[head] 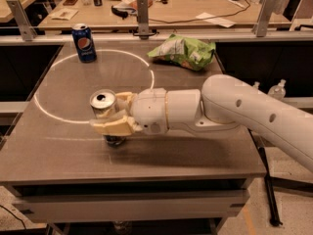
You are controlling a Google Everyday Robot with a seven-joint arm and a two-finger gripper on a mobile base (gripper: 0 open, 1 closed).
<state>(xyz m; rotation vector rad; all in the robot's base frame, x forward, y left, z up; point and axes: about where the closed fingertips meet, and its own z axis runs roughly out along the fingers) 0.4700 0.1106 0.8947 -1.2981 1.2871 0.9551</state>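
Observation:
A silver can point(103, 103) with an opened top stands upright near the middle of the grey table point(63, 151). My gripper point(115, 115) reaches in from the right on a white arm, and its cream fingers point(113, 128) wrap the can's body on the near and far sides, starting to open. The can's middle is hidden behind the near finger. A blue Pepsi can point(84, 42) stands at the table's far left, well away from the gripper. A green chip bag point(184, 51) lies at the far right of the table.
A white circle line point(49, 116) is marked on the tabletop. Behind the table runs a wooden bench point(186, 9) with cables, papers and metal posts. Clear bottles point(277, 89) sit low to the right, beyond the table edge.

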